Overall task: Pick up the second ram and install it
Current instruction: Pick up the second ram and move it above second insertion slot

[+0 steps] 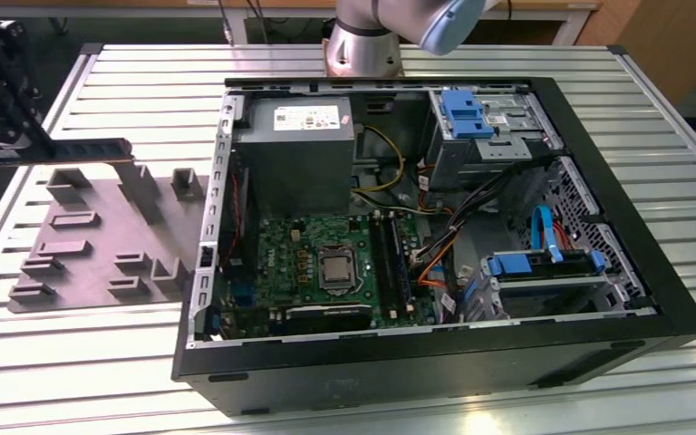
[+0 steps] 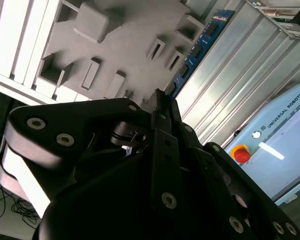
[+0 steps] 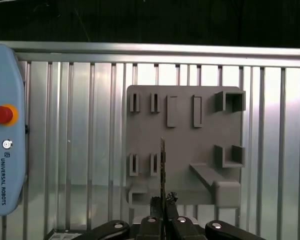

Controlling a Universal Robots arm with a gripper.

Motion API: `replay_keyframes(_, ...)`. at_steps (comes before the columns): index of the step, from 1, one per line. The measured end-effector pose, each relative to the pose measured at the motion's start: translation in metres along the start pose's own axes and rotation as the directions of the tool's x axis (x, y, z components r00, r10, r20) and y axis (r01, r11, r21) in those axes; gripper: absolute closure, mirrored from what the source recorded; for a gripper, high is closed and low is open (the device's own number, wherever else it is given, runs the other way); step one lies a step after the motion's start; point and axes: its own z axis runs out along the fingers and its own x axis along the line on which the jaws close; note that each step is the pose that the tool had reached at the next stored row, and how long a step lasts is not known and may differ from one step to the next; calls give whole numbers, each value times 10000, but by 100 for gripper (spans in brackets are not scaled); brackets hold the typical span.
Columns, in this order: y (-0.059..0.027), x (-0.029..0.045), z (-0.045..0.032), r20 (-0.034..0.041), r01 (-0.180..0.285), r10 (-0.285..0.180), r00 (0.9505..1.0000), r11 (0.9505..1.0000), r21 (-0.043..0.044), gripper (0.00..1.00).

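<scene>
Blue-green second ram (image 3: 162,165) inside tool (image 3: 162,201)

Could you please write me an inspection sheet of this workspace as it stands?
Surface: slatted metal table bearing an open computer case and a grey fixture plate.
Job's things: second ram held by the tool, outside the case, not in the motherboard.
Clutter: nothing seen.
Grippers: tool shut on the second ram.
Cables: coloured wires inside the case.
Surroundings: teach pendant near the fixture plate.
</scene>
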Motion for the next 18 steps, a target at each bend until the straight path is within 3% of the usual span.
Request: replay_keyframes(18,-548,4,7,0,0,0,10000,10000,0,86)
